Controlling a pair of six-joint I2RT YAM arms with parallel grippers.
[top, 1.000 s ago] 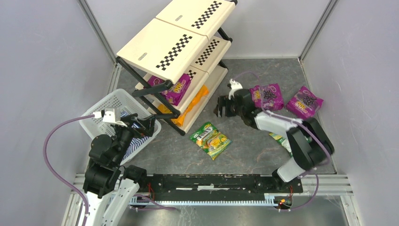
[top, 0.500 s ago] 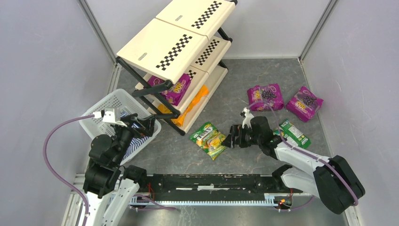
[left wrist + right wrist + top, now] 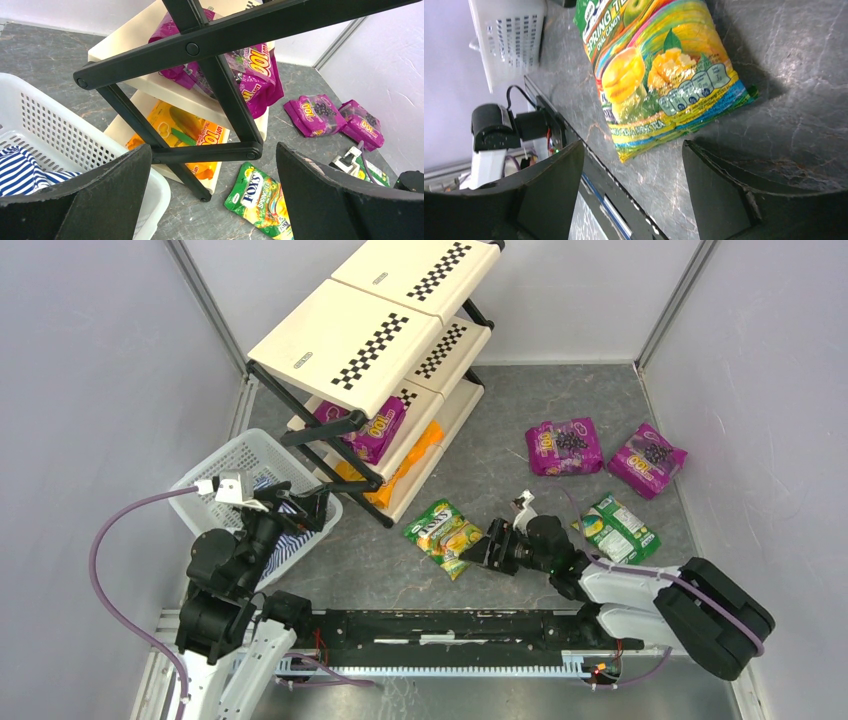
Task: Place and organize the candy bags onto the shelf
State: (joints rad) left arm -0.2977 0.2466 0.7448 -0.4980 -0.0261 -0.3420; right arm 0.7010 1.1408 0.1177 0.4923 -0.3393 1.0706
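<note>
A green candy bag (image 3: 447, 536) (image 3: 659, 70) lies flat on the floor in front of the shelf (image 3: 350, 340). My right gripper (image 3: 482, 548) (image 3: 633, 165) is open, low at that bag's right edge, with nothing between its fingers. A second green bag (image 3: 620, 528) and two purple bags (image 3: 565, 446) (image 3: 647, 458) lie further right. On the shelf, a purple bag (image 3: 375, 430) (image 3: 255, 70) rests on the middle tier and an orange bag (image 3: 410, 465) (image 3: 190, 132) on the lowest. My left gripper (image 3: 310, 502) (image 3: 212, 200) hangs open and empty over the basket's edge.
A white mesh basket (image 3: 225, 475) (image 3: 60, 135) holding a blue-white striped cloth (image 3: 20, 170) stands left of the shelf. The shelf's black crossed frame (image 3: 220, 95) is right in front of the left gripper. Grey walls close in on both sides.
The right arm has swung from beside the shelf and purple bags down toward the near side, ending low at the middle green bag. The second green bag is now uncovered. The left arm stayed put.
</note>
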